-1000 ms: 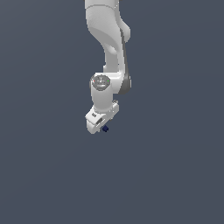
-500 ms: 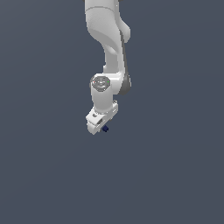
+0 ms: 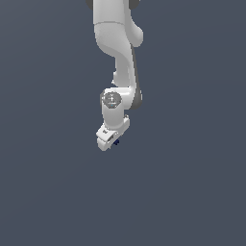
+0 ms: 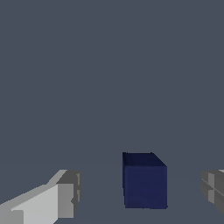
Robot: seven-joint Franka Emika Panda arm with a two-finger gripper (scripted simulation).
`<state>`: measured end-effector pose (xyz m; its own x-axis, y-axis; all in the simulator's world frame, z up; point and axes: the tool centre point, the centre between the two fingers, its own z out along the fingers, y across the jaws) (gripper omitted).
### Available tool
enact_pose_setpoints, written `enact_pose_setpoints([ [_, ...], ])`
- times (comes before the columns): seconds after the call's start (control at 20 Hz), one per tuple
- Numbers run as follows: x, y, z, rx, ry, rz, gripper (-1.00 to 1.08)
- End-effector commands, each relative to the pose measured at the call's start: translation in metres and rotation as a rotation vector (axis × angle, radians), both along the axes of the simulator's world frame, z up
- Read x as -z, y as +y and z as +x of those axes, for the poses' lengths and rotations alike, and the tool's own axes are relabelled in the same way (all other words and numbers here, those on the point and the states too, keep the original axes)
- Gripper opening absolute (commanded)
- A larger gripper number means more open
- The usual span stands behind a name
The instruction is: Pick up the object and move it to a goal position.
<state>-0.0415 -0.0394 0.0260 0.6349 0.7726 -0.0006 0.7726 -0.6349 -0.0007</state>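
The tiny, plain dark navy-blue cube (image 4: 145, 180) sits between my two pale grey fingertips (image 4: 65, 199), touching neither; my white claw (image 3: 108, 140) is spread wide, holding nothing. In the exterior view the cube (image 3: 116, 142) peeks out just beside the claw's tip. The cube looks nearer one fingertip than the other, so I judge that closing now may shove it sideways or twist it, leaving a corner grip that slips during the lift.
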Motion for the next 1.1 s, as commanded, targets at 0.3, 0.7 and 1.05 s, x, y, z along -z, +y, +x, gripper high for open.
enact_pose_setpoints([
  [0.3, 0.0128, -0.0003, 0.0009, -0.001, -0.001, 0.0, -1.0],
  [0.7, 0.0128, -0.0003, 0.0009, -0.001, -0.001, 0.0, -1.0],
  [1.05, 0.004, -0.003, -0.0002, -0.001, -0.001, 0.0, -1.0],
])
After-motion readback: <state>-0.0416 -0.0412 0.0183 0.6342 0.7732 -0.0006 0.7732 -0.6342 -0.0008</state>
